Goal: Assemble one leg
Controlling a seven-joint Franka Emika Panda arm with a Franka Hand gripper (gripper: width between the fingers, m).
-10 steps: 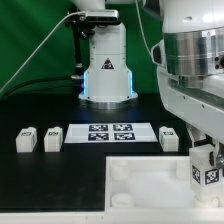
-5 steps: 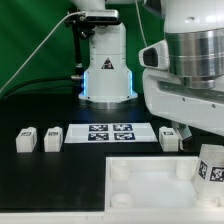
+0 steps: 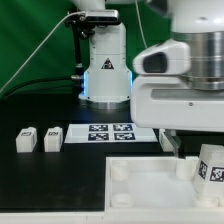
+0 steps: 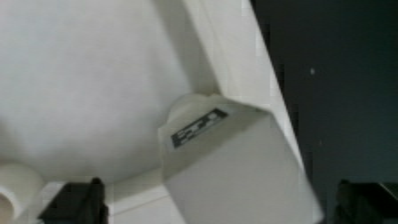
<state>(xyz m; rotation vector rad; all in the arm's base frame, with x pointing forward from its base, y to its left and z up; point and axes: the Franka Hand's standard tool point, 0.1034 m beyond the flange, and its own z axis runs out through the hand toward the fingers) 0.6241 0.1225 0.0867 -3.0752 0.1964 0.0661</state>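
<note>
As arm has turned since a second ago, end effector (image 4: 217,205) hangs over leg (image 3: 212,165), fingers spread wide, gripping nothing. Leg left standing at lower right of exterior frame, at panel (image 3: 140,188) edge; release likely done, seating unclear. Visible corner sockets (image 3: 118,172) empty. Two spare legs (image 3: 25,140) on table (image 3: 50,185), middle left.

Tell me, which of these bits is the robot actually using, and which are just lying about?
In use: the leg nearest the arm, the white panel, the open gripper.
Lying about: two spare legs at the exterior view's left, the marker board.
</note>
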